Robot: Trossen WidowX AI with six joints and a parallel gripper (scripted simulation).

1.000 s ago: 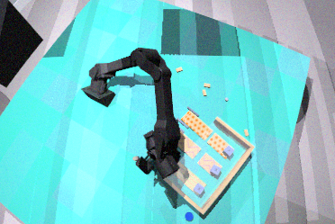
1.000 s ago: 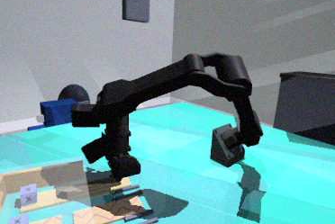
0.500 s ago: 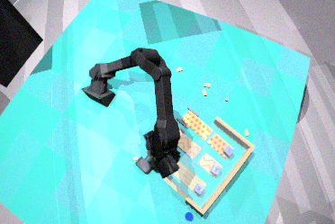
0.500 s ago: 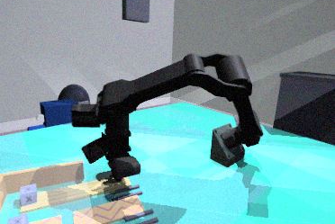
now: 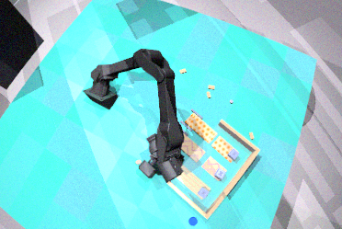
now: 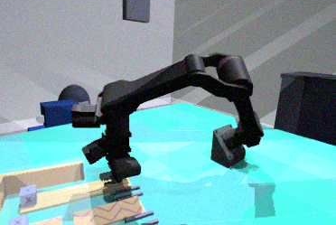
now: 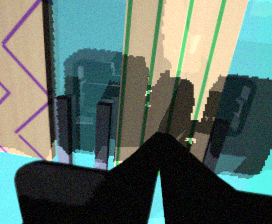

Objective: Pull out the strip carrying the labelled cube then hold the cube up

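A strip with green lines (image 5: 190,180) (image 6: 68,194) (image 7: 144,25) looks unbroken and carries a pale cube (image 5: 203,192) (image 6: 28,195) at its far end. The zigzag strip (image 5: 193,148) (image 6: 108,209) (image 7: 32,45) has a gap before its far piece, which carries a cube (image 5: 221,174). The orange-dotted strip (image 5: 199,125) is also split, with a cube (image 5: 233,154) on its far piece. The cubes' marks are too small to read surely. My gripper (image 7: 161,139) is shut and empty, above the near end of the green-lined strip; the arm hides its tips in the top view.
Wooden walls (image 5: 234,180) (image 6: 45,175) border the strips' sides and far end. Dark bars (image 7: 103,130) (image 7: 217,145) lie flat by the green-lined strip's near end, and another bar (image 7: 63,125) lies by the zigzag strip. A blue disc (image 5: 193,221) and small wooden bits (image 5: 211,87) lie outside.
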